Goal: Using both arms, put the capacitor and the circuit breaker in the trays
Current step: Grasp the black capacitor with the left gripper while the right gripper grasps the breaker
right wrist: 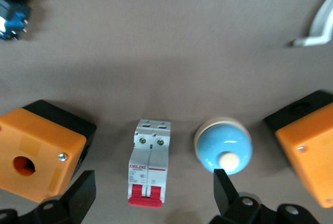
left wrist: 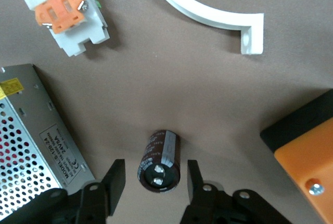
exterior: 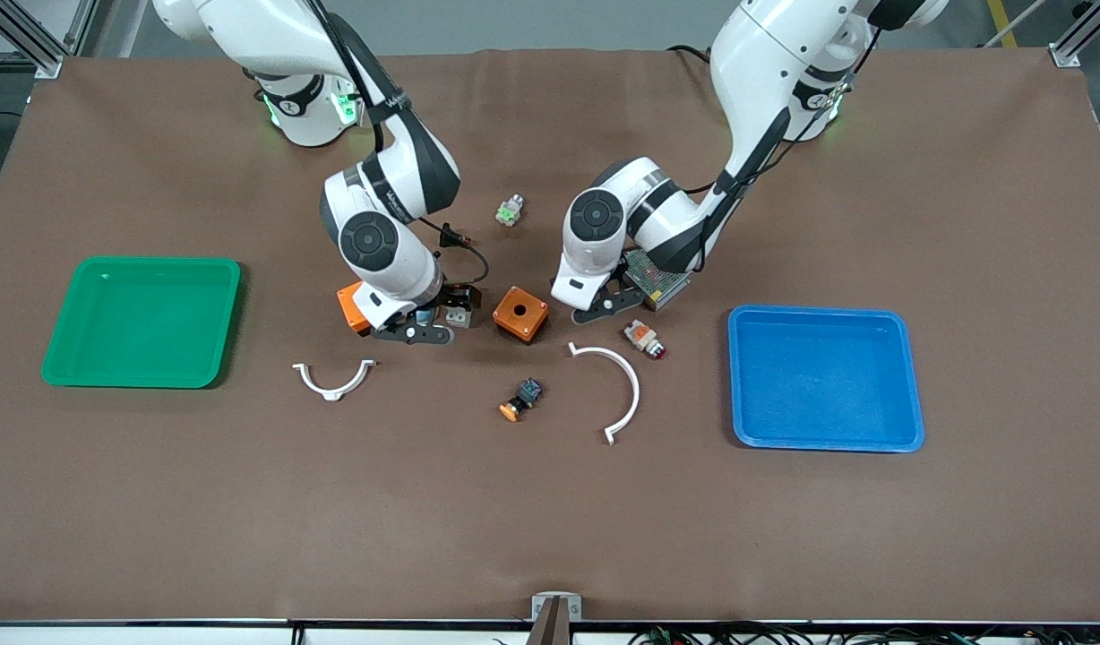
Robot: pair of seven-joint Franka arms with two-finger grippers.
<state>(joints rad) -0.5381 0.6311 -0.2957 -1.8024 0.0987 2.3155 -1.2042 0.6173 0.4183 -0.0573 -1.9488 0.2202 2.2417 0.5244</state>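
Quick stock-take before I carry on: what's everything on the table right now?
green tray: 1, green, right arm's end
blue tray: 1, blue, left arm's end
boxes: 2, orange, mid-table, one beside the right pincer
capacitor: 1, black, between the left pincer's fingers
circuit breaker: 1, white and red, under the right pincer's fingers
dome button: 1, blue, beside the circuit breaker
curved brackets: 2, white, nearer the camera than the boxes
push-buttons: 2, white-orange beside the blue tray, black-orange mid-table
power supply: 1, silver, under the left arm
small part: 1, green-white, between the arms
left pincer: open, around the capacitor
right pincer: open, above the circuit breaker
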